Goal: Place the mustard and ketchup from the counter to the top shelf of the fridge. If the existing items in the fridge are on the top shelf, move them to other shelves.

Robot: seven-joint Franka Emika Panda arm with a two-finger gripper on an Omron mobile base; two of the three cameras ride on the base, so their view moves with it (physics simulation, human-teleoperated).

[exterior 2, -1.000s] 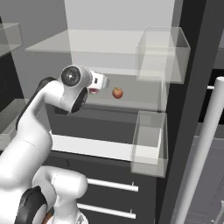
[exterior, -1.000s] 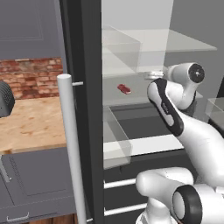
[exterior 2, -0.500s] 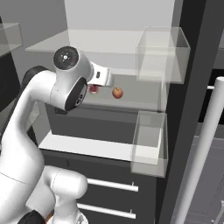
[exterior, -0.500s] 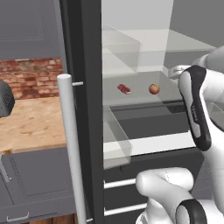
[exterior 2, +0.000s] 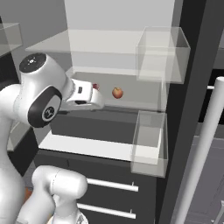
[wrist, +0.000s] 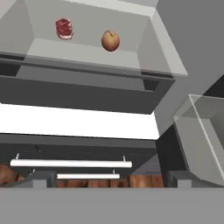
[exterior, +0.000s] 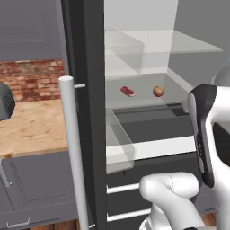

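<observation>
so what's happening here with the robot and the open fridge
A white robot arm is drawing back from the open fridge, its hand out in front of the shelf. On that shelf sit an apple and a small piece of red meat, side by side and apart. The hand carries nothing that the pictures show. No mustard or ketchup has reached the fridge; the glass shelf above is bare.

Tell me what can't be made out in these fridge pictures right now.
- Claw, right base view: hidden behind the hand, so open or shut is unclear.
- Red item, right base view: mostly covered by the hand.
- Counter, left base view: its right part is blocked by the fridge door; no bottles visible.
</observation>
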